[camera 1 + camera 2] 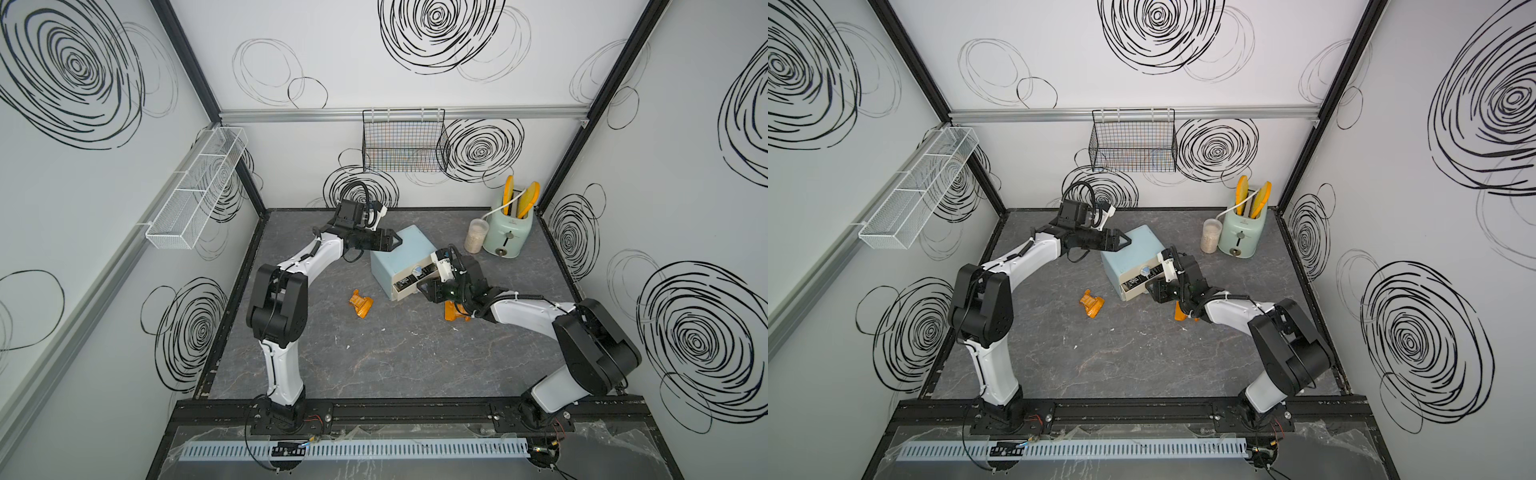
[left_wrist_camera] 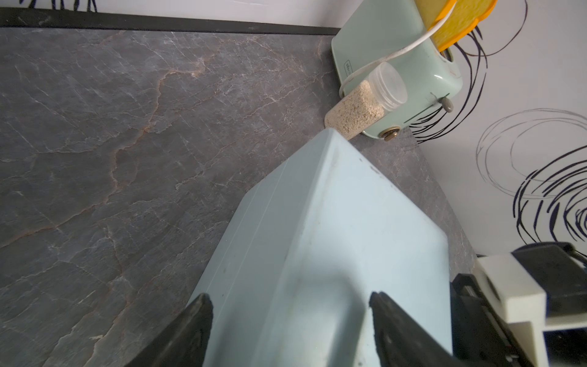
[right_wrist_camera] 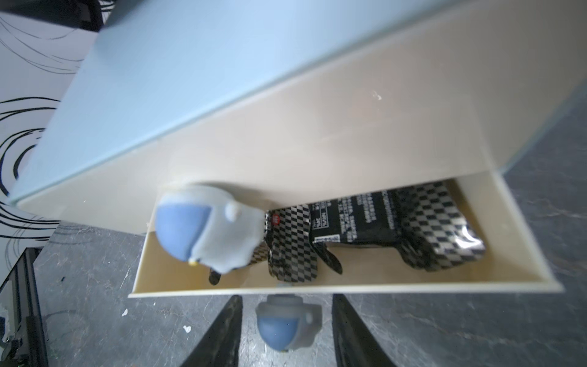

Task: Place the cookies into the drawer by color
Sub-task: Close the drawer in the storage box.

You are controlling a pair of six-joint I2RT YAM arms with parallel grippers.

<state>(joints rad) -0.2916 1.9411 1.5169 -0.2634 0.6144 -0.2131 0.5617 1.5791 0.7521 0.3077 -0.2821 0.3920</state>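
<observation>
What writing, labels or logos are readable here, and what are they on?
Nothing can be read outright.
Black packet in the drawer: pale print and a red mark, too blurred to read.
Toaster: small logo on its side, too small to read.
White mount on the right arm: dark lettering, too small to read.
</observation>
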